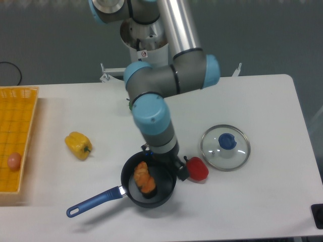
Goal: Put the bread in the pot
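Note:
The bread (144, 178), an orange-brown ridged roll, lies inside the pot (162, 195), a dark round saucepan whose blue handle (94, 201) points to the lower left. My gripper (167, 163) hangs over the pot's right rim, above and to the right of the bread and apart from it. It is open with nothing between its fingers. One dark fingertip (181, 171) shows just left of the red pepper, and the wrist hides the rest of the gripper.
A red pepper (197, 169) sits just right of the pot, close to the gripper. Further right lies a glass lid (225, 147) with a blue knob. To the left are a yellow pepper (78, 145) and a yellow basket (17, 126) holding a pink egg-like object (14, 161).

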`<act>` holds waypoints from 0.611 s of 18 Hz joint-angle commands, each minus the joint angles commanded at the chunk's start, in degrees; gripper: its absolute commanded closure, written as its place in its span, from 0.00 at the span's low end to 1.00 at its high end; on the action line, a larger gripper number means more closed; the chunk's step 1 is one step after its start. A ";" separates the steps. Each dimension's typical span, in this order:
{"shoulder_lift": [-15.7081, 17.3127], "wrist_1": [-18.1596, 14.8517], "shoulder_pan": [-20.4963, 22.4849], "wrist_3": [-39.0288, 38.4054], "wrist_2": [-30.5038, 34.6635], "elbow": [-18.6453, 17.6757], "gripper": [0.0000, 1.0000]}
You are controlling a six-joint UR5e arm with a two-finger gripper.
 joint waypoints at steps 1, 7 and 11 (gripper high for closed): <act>0.53 -0.52 0.62 2.99 -0.45 0.00 0.00; 2.28 -4.30 6.24 15.30 -0.45 -0.35 0.00; 3.26 -5.80 10.90 22.07 -0.54 -0.35 0.00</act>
